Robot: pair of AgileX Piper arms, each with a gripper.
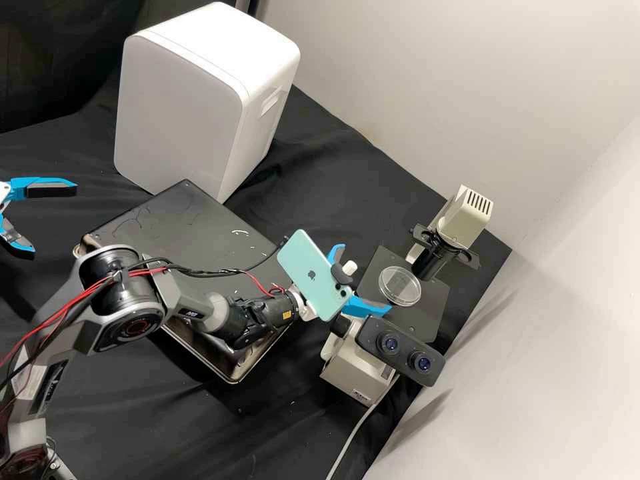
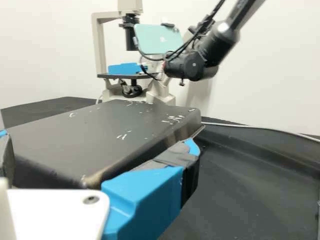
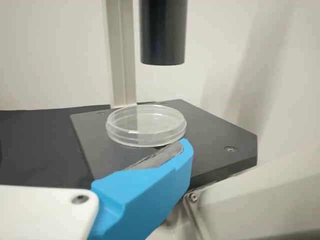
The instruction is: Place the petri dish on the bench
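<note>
My right fingers point(image 3: 150, 185) are spread, one tip just short of the petri dish point(image 3: 146, 124), which sits ahead of them on the microscope stage point(image 3: 220, 135). I judge this the grasping step: next I'd advance, pinch, lift, then lower to the tabletop point(image 1: 320, 173).

place: laboratory | evidence: microscope point(image 1: 400, 347) (petri dish point(image 1: 399, 285) on its stage point(image 1: 430, 305)) | black bench point(image 1: 333, 173) | plain white walls point(image 1: 467, 80)

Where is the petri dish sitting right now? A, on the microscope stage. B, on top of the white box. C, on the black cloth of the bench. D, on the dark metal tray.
A: the petri dish lies flat on the microscope stage, below the black lens tube.
</note>
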